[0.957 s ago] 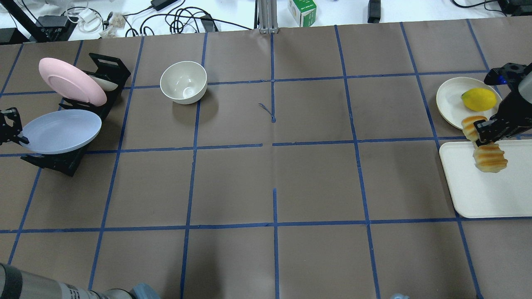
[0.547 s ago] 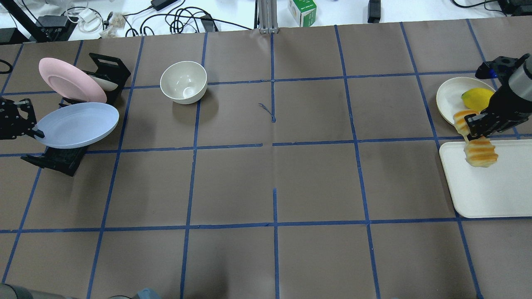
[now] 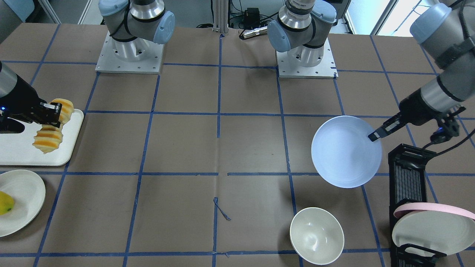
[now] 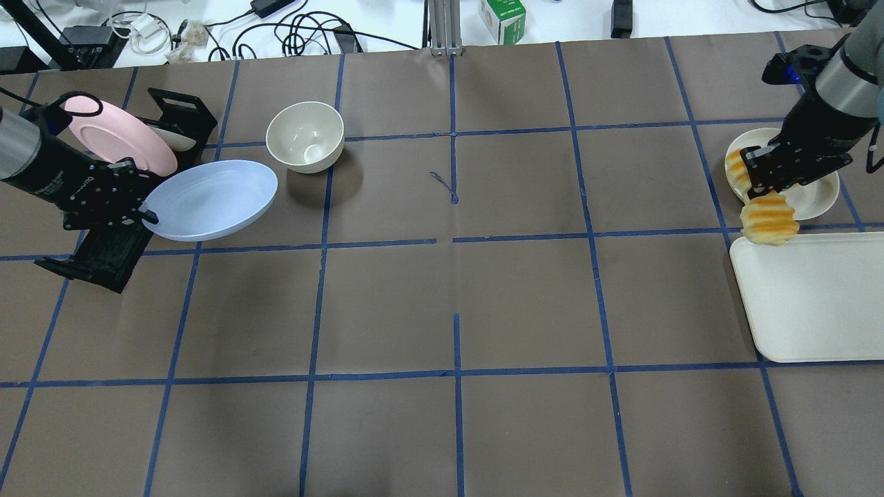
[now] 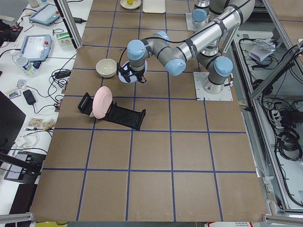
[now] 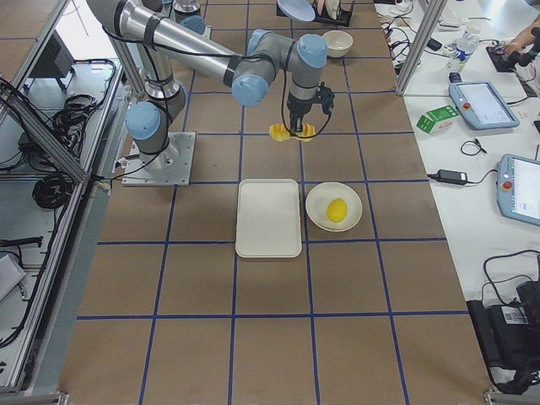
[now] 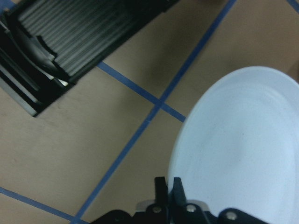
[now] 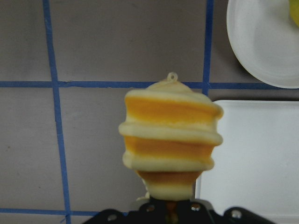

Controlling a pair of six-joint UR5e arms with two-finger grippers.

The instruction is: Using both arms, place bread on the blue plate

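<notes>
Roughly halfway. Pinching the blue plate (image 4: 210,200) by its rim in clenched left jaws, aloft at nine o'clock of the worktop (image 4: 456,297); clamping the bread (image 4: 768,217) in right jaws, aloft at three o'clock beside the tray (image 4: 815,304). Remaining: setting bread onto plate.

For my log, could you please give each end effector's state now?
Left end effector: closed on the blue plate.
Right end effector: closed on the bread.

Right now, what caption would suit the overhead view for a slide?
Left hand holds the blue plate lifted near the white bowl; right hand holds the bread above the table.
</notes>
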